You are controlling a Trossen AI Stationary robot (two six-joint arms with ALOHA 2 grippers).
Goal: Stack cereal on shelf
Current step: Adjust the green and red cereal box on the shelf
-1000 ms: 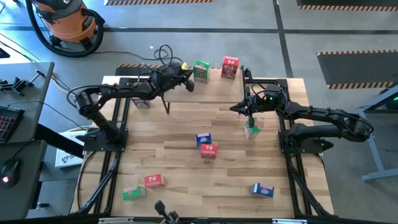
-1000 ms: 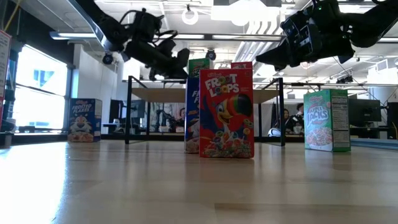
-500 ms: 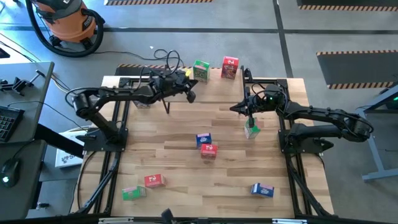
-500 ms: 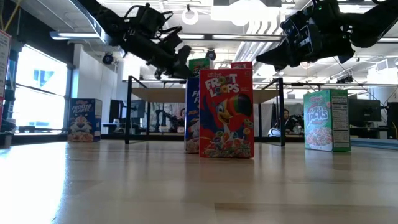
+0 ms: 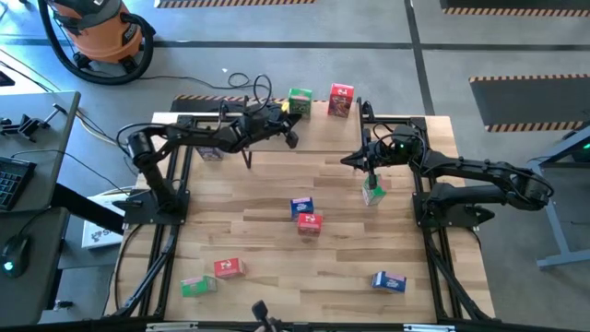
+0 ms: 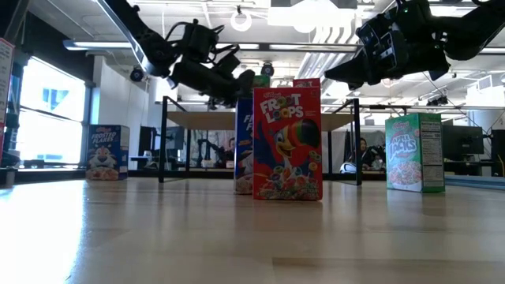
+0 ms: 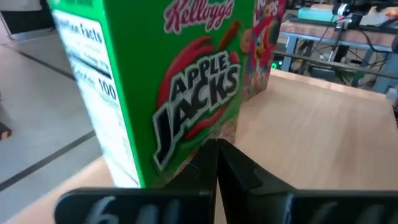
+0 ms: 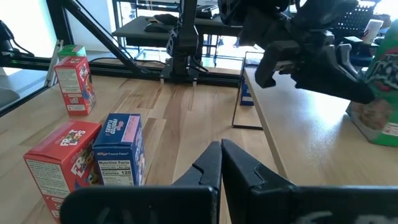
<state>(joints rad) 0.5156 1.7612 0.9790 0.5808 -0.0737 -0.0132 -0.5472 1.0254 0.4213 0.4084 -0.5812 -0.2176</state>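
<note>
Closing in on green box [image 7: 168,93] at shelf's [image 5: 369,138] far edge, left gripper [image 5: 291,140] pinched together, empty.
Fingers can stay shut to push it into place; right gripper [image 5: 354,162] also together.

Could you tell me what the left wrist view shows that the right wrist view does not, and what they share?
Only the left wrist view shows the green Apple Jacks box's front, close behind the shut left gripper. Only the right wrist view shows the blue Frosted Flakes box beside a red Froot Loops box, past the shut right gripper. Both show the light-wood shelf board and that green box.
</note>
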